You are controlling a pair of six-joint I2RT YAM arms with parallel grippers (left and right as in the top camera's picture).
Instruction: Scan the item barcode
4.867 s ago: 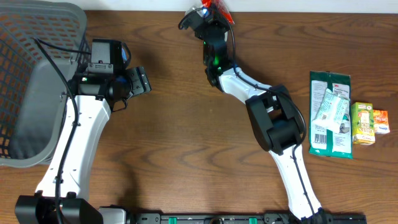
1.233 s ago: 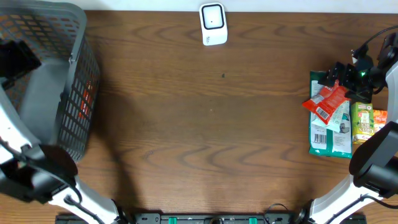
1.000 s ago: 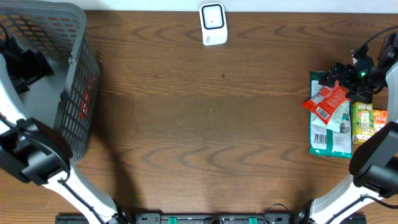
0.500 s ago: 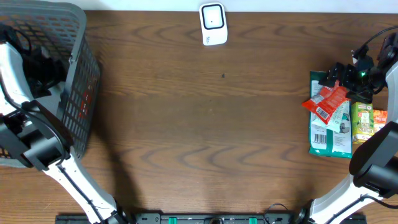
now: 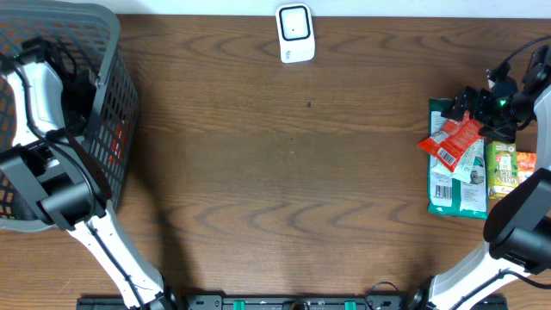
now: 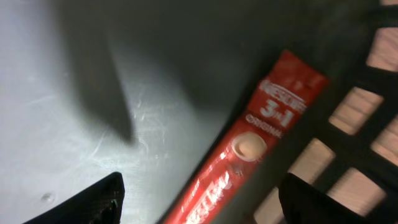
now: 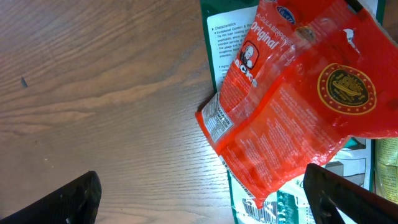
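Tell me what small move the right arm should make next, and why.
Probably keep the right gripper open and clear of the red packet. Its jaws stand wide open over that packet, which it has just put down on the green bag, and the scanner at the table's far edge has nothing before it.

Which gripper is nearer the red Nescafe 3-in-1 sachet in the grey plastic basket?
Left. The left gripper hangs over the red Nescafe sachet inside the grey basket; the right gripper is across the wooden table, above a red snack packet.
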